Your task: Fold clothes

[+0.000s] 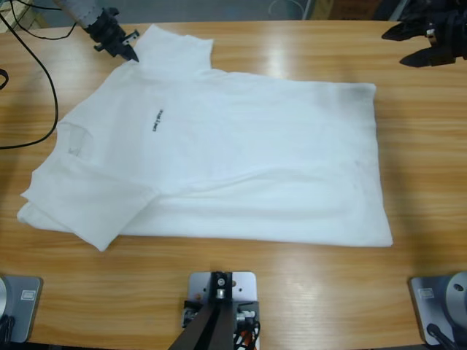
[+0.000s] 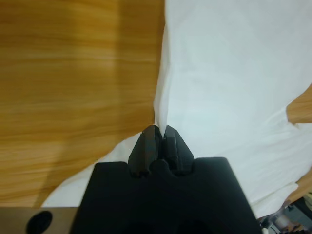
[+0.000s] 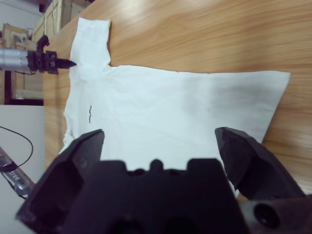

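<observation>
**White T-shirt spread on the tabletop, one tool pinching its edge**

The T-shirt [image 1: 219, 160] lies flat across the middle of the wooden tabletop [image 1: 306, 292], chest side up with its small black print [image 1: 156, 120] showing (neck toward the left edge of the high view, hem toward the right). One sleeve [image 1: 171, 47] reaches toward the far edge; the near sleeve [image 1: 87, 211] is folded over the body.

The left tool [image 1: 128, 51] sits at the far left, by the far sleeve's edge, its jaws clenched on a fold of the shirt's cloth [image 2: 161, 109].

The right tool [image 1: 430, 40] hangs over bare wood at the far right corner, apart from the shirt, jaws spread wide and holding nothing.

A black cable [image 1: 44, 80] curves over the tabletop beside the collar, clear of the cloth.
</observation>
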`<state>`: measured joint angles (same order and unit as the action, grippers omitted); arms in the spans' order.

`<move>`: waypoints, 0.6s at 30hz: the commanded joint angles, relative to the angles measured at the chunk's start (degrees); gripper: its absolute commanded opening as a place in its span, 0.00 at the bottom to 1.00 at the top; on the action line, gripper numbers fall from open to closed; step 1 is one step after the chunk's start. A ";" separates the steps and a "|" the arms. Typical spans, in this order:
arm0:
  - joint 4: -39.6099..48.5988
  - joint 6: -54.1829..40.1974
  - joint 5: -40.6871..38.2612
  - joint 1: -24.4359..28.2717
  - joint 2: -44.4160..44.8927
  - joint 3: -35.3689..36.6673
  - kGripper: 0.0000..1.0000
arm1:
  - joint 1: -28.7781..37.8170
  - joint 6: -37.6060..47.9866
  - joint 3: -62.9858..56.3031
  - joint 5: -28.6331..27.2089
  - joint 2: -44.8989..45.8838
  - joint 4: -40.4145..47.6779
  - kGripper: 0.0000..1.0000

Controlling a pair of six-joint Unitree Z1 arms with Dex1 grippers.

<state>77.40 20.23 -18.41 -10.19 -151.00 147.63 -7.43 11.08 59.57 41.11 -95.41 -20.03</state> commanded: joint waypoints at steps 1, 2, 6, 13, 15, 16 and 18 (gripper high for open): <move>3.15 -1.95 0.41 0.78 -4.46 2.20 0.00 | -6.00 7.32 -15.87 4.15 -3.84 17.78 0.93; 3.37 -1.99 0.39 0.71 -4.53 2.48 0.00 | -6.11 7.62 -16.68 4.15 -4.47 19.14 0.93; 3.88 -2.36 0.27 0.20 -4.71 3.06 0.00 | -6.12 7.81 -15.99 4.24 -9.06 22.41 0.93; 4.48 -3.46 0.22 0.08 -4.99 3.19 0.00 | -6.26 6.92 -12.67 3.56 -16.14 24.62 0.93; 4.52 -3.85 0.22 0.15 -5.09 3.19 0.00 | -6.70 6.39 -12.60 3.31 -17.27 24.97 0.92; 4.52 -3.97 0.22 0.17 -5.18 3.19 0.00 | -6.90 6.07 -12.49 3.27 -17.78 25.10 0.92; 4.52 -4.20 0.22 0.08 -5.34 3.26 0.00 | -7.04 5.58 -12.07 3.10 -18.67 25.36 0.92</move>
<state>81.28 17.35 -18.41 -9.87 -151.30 150.44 -13.04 18.04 46.64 44.57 -108.59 3.81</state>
